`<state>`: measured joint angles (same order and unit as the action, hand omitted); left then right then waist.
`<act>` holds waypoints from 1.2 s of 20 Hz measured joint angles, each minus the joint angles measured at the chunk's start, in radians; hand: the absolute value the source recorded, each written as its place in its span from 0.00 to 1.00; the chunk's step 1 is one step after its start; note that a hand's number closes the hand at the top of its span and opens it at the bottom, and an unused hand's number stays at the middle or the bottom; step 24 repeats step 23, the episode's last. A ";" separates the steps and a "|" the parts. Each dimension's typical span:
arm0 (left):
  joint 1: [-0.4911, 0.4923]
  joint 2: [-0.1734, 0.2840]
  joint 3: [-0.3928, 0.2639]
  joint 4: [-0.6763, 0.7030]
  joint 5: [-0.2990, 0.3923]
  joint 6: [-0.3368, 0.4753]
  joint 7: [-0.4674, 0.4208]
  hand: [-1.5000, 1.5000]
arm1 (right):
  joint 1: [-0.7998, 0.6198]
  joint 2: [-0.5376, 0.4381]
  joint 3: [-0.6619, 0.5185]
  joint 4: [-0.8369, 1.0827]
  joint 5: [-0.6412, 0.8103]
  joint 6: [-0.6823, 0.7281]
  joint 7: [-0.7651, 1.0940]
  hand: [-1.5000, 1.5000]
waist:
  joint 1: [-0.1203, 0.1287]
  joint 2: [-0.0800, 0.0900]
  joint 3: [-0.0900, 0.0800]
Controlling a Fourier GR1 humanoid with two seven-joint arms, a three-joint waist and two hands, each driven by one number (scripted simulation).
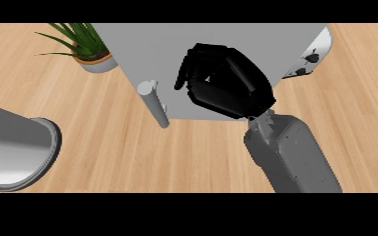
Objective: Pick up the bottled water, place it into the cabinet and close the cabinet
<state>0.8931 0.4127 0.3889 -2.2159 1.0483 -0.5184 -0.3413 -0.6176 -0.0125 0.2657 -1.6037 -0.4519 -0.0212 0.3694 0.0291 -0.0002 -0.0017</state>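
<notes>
Kitchen / home setting. Evidence: light wood-grain counter (199, 155) fills most of view, planks running up and down. Grey cabinet (148, 50) sits on it at top centre, w/ a pale cylindrical handle (153, 102) on its near-left side. Small potted plant (87, 47) w/ green spiky leaves just left of cabinet, domestic decor. Rounded grey metal rim (33, 152) at left edge, prob. a sink or pan, can't tell which. White item w/ dark spots (314, 55) at cabinet's right, unidentifiable.

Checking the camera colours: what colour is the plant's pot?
Light grey with an orange-brown rim, head view: pot.
</notes>
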 measured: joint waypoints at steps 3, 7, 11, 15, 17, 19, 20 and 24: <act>-0.003 -0.006 0.030 0.005 0.026 -0.013 0.022 0.00 | -0.033 -0.013 -0.031 0.067 -0.034 0.080 -0.013 1.00 | -0.003 -0.008 -0.001; -0.012 -0.003 0.062 0.012 0.059 -0.026 0.053 0.00 | -0.062 -0.024 -0.046 0.137 -0.049 0.173 -0.045 1.00 | -0.008 -0.020 0.004; -0.015 -0.012 0.075 0.009 0.072 -0.038 0.077 0.00 | -0.080 -0.026 -0.053 0.186 -0.047 0.234 -0.079 1.00 | -0.011 -0.030 0.009; -0.037 -0.008 0.082 0.020 0.081 -0.038 0.098 0.00 | -0.104 -0.022 -0.062 0.217 -0.057 0.257 -0.069 1.00 | -0.015 -0.031 0.015; -0.037 -0.015 0.085 0.017 0.084 -0.048 0.100 0.00 | -0.111 -0.020 -0.069 0.229 -0.064 0.264 -0.068 1.00 | -0.012 -0.033 0.019; -0.047 -0.015 0.083 0.017 0.082 -0.043 0.109 0.00 | -0.120 -0.015 -0.073 0.239 -0.082 0.280 -0.061 1.00 | -0.014 -0.032 0.023; -0.050 -0.011 0.089 0.022 0.089 -0.042 0.114 0.00 | -0.120 -0.014 -0.075 0.244 -0.090 0.294 -0.068 1.00 | -0.014 -0.033 0.024; -0.061 -0.009 0.084 0.017 0.092 -0.039 0.130 0.00 | -0.130 -0.011 -0.078 0.254 -0.112 0.310 -0.061 1.00 | -0.015 -0.032 0.026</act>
